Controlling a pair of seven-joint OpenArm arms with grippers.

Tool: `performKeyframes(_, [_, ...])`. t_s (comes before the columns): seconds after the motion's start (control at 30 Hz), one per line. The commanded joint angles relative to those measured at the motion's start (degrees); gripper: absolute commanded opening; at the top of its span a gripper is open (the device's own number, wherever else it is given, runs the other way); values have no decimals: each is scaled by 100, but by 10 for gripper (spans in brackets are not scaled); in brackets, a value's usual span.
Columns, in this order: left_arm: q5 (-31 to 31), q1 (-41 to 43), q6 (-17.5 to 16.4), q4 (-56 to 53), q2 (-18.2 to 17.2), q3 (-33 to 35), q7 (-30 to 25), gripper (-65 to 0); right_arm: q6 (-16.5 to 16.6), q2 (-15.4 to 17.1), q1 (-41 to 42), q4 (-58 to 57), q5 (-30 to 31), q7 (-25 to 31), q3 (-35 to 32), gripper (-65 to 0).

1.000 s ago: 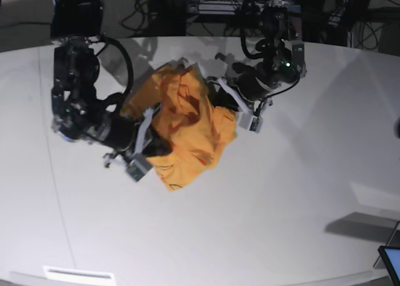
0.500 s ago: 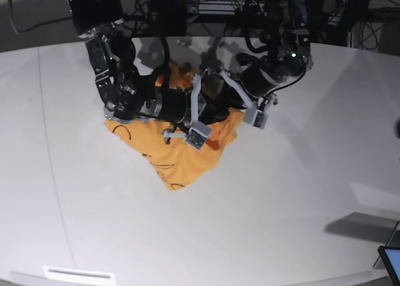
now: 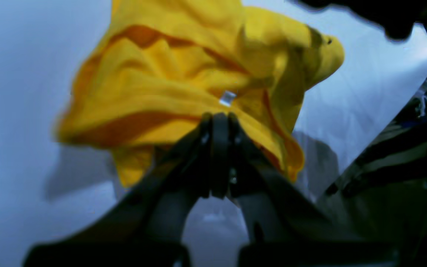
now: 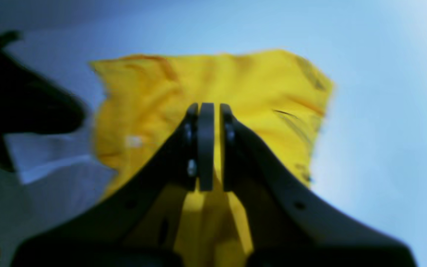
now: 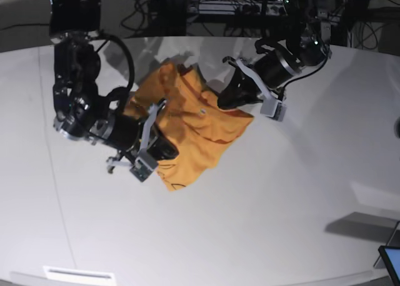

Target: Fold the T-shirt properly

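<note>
crumpled T-shirt on white table, under both grippers

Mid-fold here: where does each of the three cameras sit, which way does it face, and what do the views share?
Base: high in front, facing down at the white table; both arms show.
Left wrist: behind the left gripper, facing along its shut jaws into the bunched orange-yellow cloth T-shirt.
Right wrist: behind the right gripper, jaws shut above a flatter shirt panel.
Shared: all three see the T-shirt and table.
</note>
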Motion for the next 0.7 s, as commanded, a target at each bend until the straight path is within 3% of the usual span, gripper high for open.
performKeyframes(0.0, [-273,-14,-31,118,-10,35,-143,-650,36,37,221,21,132,168,-20,-609])
performKeyframes(0.17, [-668,-75,-31,100,157,61,-143,-650,36,98,749,-621,115,318,-55,-609])
performKeyframes(0.3, [-369,-242,-31,83,359,404,-143,-650,36,63,1215,-1500,-79,572,-134,-609])
performKeyframes(0.4, [-79,-304,-31,30,394,509,-143,-650,36,81,1435,-2054,-527,977,-670,-609])
performKeyframes(0.67, [-26,-691,-4,-436,526,465,-169,-650,36,54,1733,-3205,-888,1540,-1066,-609])
